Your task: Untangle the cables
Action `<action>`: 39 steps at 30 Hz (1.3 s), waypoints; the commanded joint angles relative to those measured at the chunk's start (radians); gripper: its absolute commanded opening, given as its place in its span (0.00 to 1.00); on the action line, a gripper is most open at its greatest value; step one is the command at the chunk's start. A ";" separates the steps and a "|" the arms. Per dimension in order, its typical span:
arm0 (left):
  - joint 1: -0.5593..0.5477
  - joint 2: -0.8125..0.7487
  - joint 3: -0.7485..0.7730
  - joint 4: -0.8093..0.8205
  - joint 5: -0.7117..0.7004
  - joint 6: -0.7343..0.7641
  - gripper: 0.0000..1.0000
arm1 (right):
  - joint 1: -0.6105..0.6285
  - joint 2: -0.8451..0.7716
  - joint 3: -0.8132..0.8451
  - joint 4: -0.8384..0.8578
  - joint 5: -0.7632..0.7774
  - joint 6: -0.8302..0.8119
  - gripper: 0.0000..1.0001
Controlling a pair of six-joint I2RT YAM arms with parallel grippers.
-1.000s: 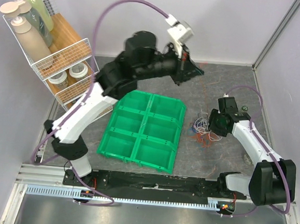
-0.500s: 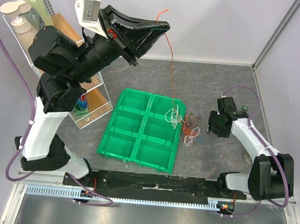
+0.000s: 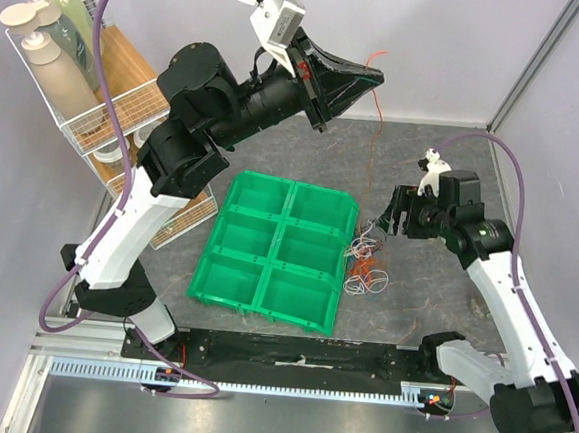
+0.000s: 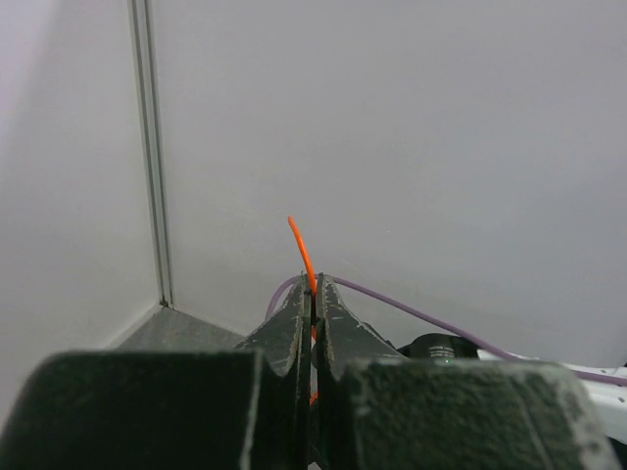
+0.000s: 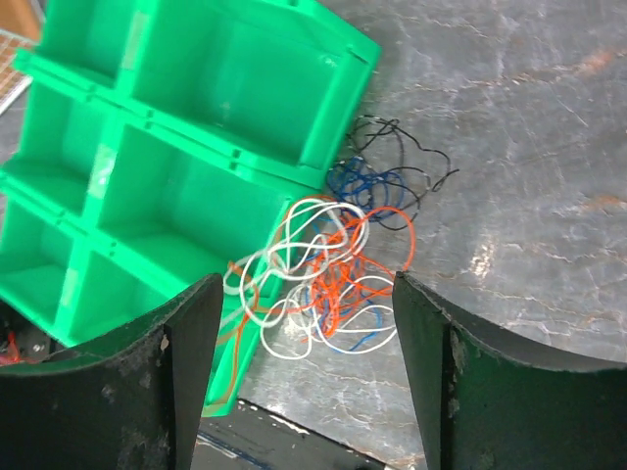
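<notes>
I'm holding the left end effector (image 3: 370, 80) high, clamped on the orange cable (image 3: 372, 143). It's running nearly straight down from there into the tangle (image 3: 366, 266) on the bench (image 3: 426, 137) beside the green tray (image 3: 277, 251). The right end effector (image 5: 306, 323) is hanging wide open just above that tangle, so it's looking like the nearer one.

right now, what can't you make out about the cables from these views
Top external: strands inside the tangle are too small to trace.
Left wrist: the left gripper, shut on the orange cable, blocks everything below it.
Right wrist: the right gripper's fingers cover part of the green tray.
</notes>
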 commanded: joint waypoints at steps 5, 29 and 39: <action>0.006 -0.019 0.021 0.064 0.064 -0.064 0.02 | 0.012 -0.024 0.016 -0.092 -0.019 0.068 0.73; 0.006 -0.045 -0.005 0.030 0.141 -0.107 0.02 | 0.013 0.257 -0.109 0.007 0.024 0.234 0.16; 0.007 -0.225 0.033 0.097 -0.097 0.068 0.02 | 0.009 0.350 -0.079 -0.139 0.594 0.226 0.03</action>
